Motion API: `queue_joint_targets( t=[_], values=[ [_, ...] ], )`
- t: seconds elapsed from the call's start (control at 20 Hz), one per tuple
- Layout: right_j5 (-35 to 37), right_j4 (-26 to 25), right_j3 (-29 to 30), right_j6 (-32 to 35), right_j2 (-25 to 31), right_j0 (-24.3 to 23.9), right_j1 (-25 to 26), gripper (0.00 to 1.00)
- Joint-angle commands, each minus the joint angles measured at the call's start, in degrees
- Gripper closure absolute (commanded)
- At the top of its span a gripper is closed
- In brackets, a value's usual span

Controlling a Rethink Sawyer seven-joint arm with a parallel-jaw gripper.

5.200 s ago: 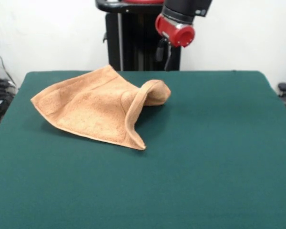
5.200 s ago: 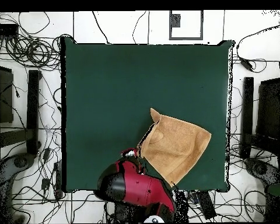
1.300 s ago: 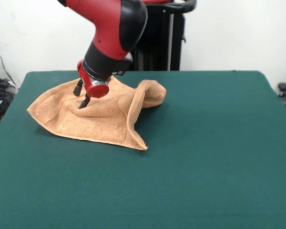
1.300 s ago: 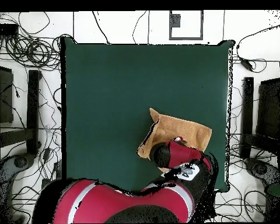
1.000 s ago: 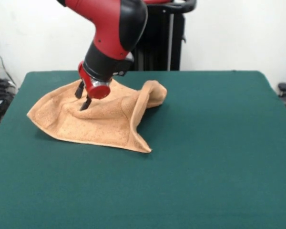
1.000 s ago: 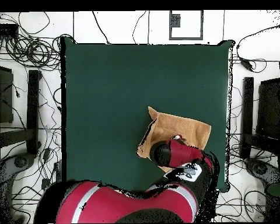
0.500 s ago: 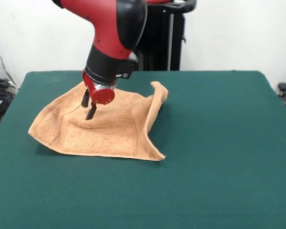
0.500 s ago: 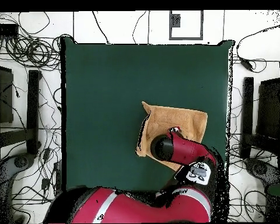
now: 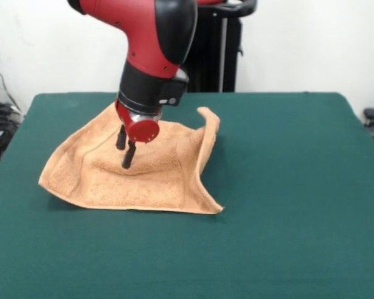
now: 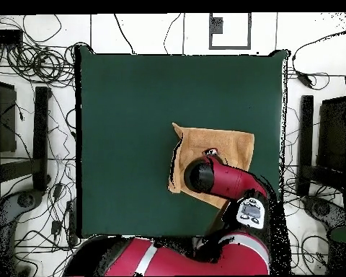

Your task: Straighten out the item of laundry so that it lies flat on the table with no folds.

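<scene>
A red and black robot arm (image 9: 151, 37) reaches down over a dark green table (image 9: 287, 187), its last link tilted so that the round red end cap faces the camera in the front view. Below the cap sits the gripper (image 9: 125, 147), whose two short black fingers (image 9: 129, 155) hang side by side with a narrow gap between them; they press down into the cloth without pinching a fold of it. Under the gripper lies the item of laundry (image 9: 156, 180), an orange-tan terry towel spread over the table but not flat. Around the fingers the cloth dips into a hollow, with soft ridges running away from it. The towel's edge to the right of the gripper in the front view stands up in a curled fold (image 9: 207, 134), rising to a small peak and running down to a pointed corner (image 9: 217, 209) that rests on the table. In the overhead view the arm (image 10: 219, 180) covers much of the towel (image 10: 226, 141), which lies near one side edge of the table (image 10: 132, 108), with open green cloth stretching wide on the towel's other side
</scene>
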Motion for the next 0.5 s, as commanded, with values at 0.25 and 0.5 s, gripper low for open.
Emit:
queue_joint_targets(
  t=[0.25, 0.5],
  values=[
    [-0.98, 2.84, -7.95, 2.49, 11.48, -0.38, 3.32, 0.0],
    [1.12, 4.38, -8.05, 4.38, 11.47, 0.72, 3.31, 0.0]
  ],
)
